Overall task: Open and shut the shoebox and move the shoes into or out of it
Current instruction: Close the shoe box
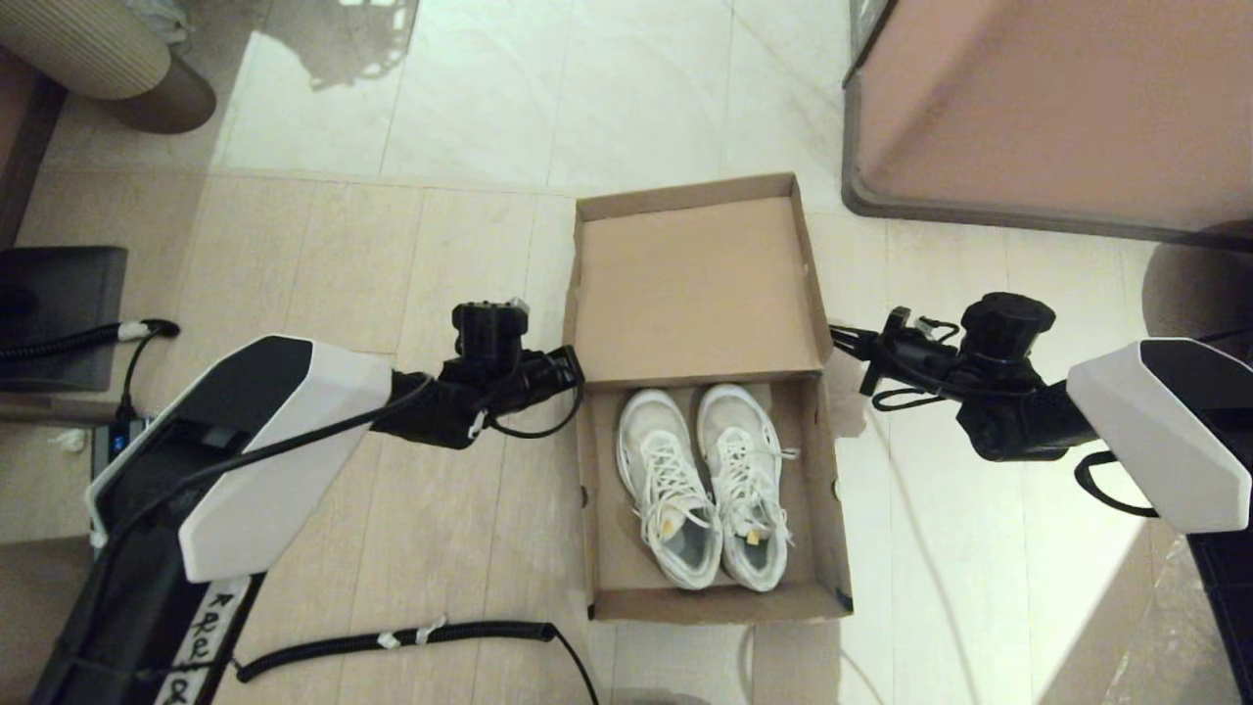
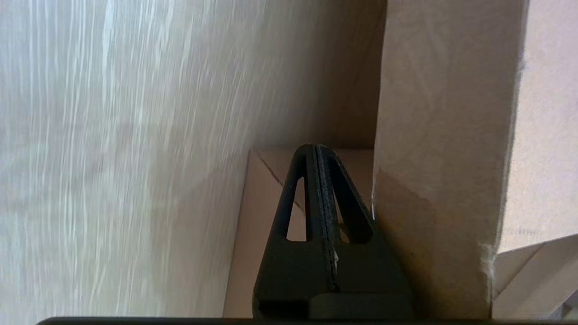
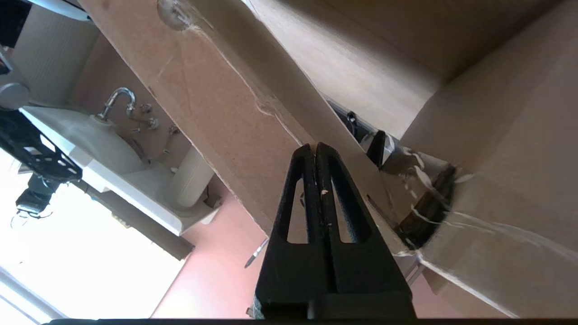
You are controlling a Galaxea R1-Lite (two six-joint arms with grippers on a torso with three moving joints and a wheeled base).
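The plain brown cardboard shoebox (image 1: 710, 587) sits on the pale tiled floor (image 1: 440, 245) in front of me, lid thrown back. The hinged lid (image 1: 690, 284) leans away on the far side, its bare inner face showing. In the box's tray lie the chunky white lace-up sneakers (image 1: 707, 485), side by side and touching, toes toward the hinge, heels toward the near wall. They sit roughly centred between the side walls, with bare cardboard showing along both sides.

My left gripper (image 1: 576, 370) is at the box's left edge, right where lid meets tray. The left wrist view shows its fingers (image 2: 316, 189) pressed flat together with nothing between them, the tips beside the lid's cardboard flank. My right gripper (image 1: 840, 340) is at the matching spot on the right edge. Its fingers (image 3: 318, 180) are likewise closed on nothing, close against the lid's side flap near a taped, torn corner (image 3: 429, 207).

Outward: a coiled black cable (image 1: 392, 641) trails over the floor near my base, and a pinkish cabinet (image 1: 1057, 108) stands at far right.
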